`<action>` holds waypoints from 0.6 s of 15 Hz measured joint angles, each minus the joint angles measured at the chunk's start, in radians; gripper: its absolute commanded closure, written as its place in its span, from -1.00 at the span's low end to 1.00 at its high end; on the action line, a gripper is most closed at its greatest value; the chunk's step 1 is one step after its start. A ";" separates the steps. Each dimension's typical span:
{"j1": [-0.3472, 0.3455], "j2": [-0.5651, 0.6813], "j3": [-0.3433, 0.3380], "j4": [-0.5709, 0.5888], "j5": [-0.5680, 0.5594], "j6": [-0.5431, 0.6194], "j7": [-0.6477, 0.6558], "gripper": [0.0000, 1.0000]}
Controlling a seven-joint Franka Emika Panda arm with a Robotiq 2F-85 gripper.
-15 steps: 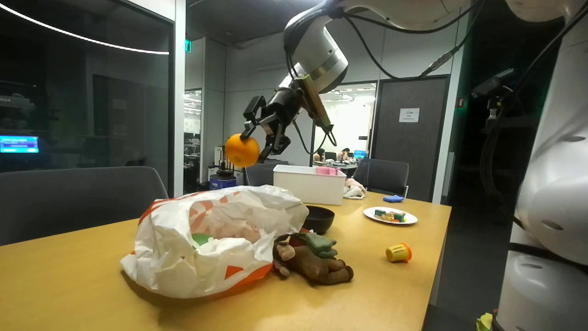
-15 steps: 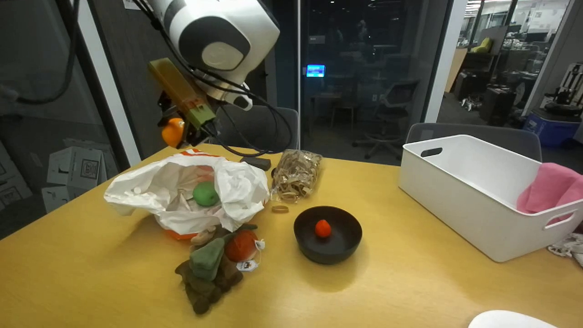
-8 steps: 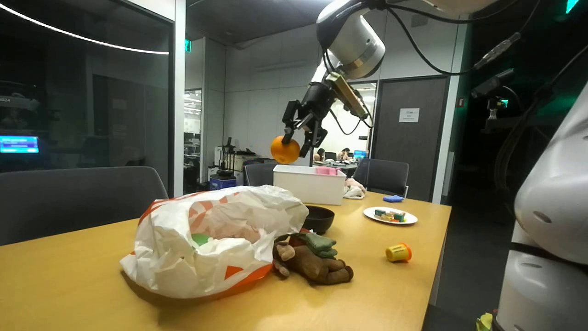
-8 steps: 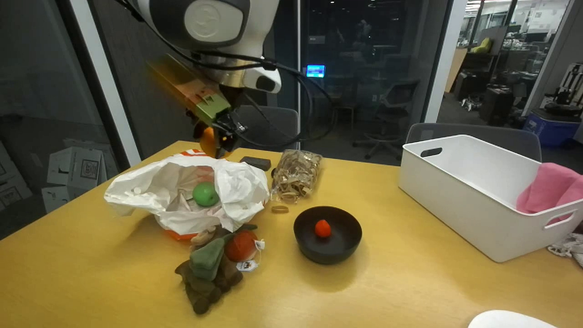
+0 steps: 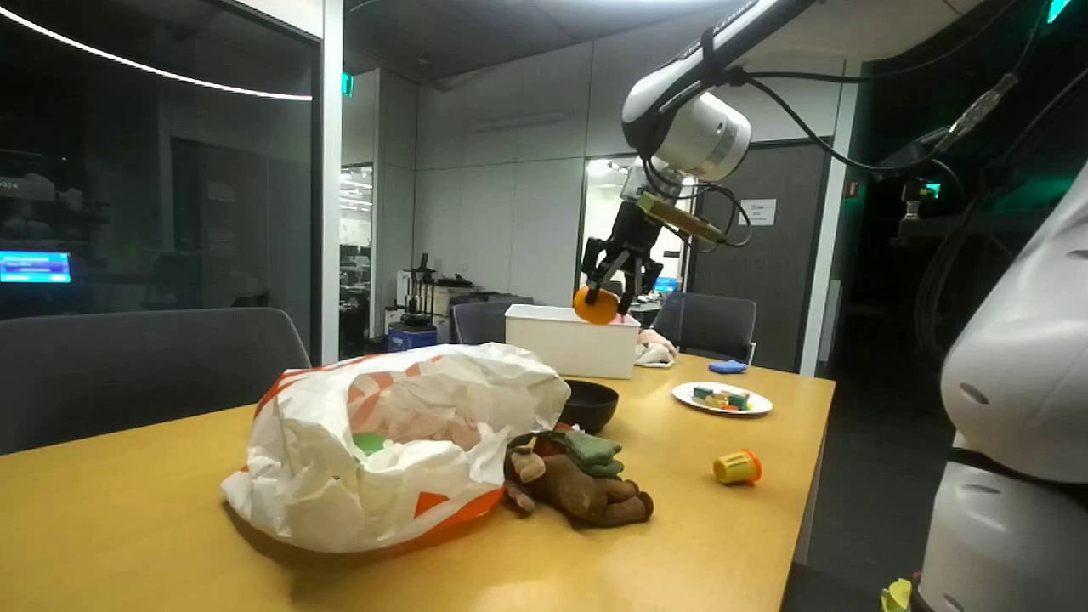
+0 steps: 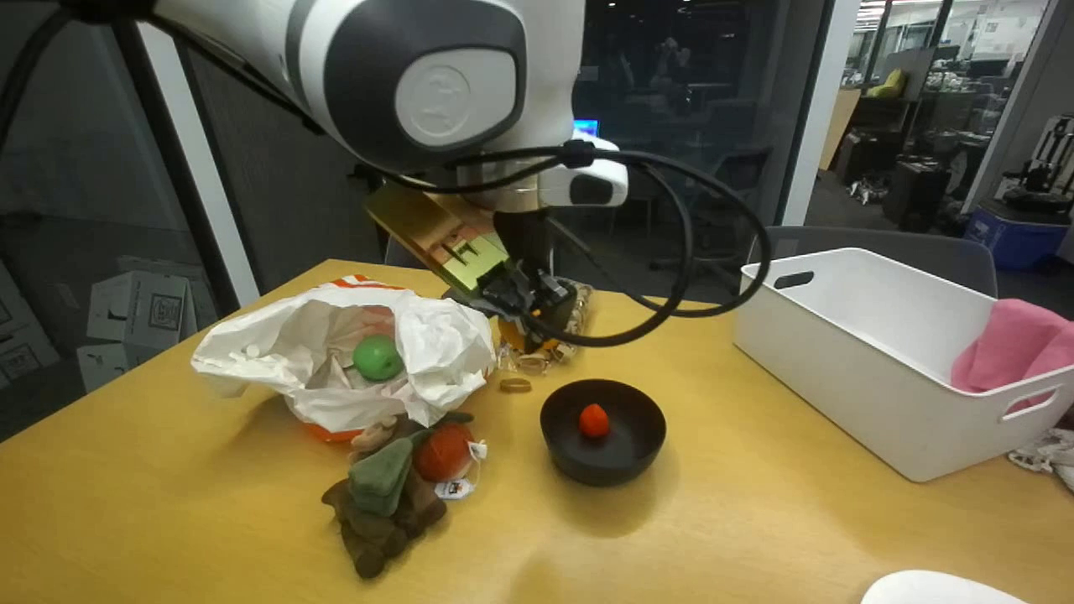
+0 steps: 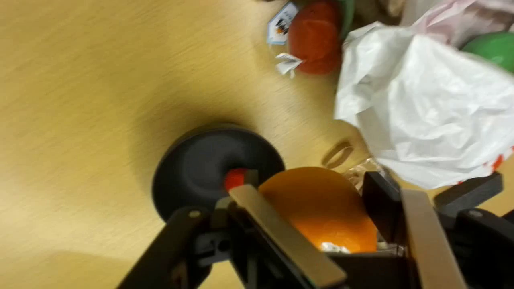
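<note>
Above the black Robotiq gripper (image 5: 609, 299), the glossy white Panda arm (image 6: 550, 80) carries a pale, faintly marked joint cap (image 6: 457, 96) ringed in dark grey, an olive-gold housing (image 6: 439, 241) and tied black cables (image 6: 577, 153). The gripper has beige-lined fingers (image 7: 289, 237) and small round screws (image 7: 194, 214).

Table (image 5: 705, 548) brightly lit, glass (image 5: 110, 153) dark; soft shadow (image 6: 617, 516) beside bowl (image 6: 600, 471); wrist view blurred.

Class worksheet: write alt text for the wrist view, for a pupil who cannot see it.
The gripper holds an orange above a yellow table. Left of the orange in the picture sits a black bowl with a small red object inside; a crumpled white bag lies at upper right.
</note>
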 measured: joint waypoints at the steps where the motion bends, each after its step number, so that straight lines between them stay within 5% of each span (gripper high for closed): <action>1: -0.009 0.021 0.000 -0.005 -0.047 0.042 0.041 0.17; 9: -0.014 0.247 0.020 0.034 -0.358 0.223 0.319 0.17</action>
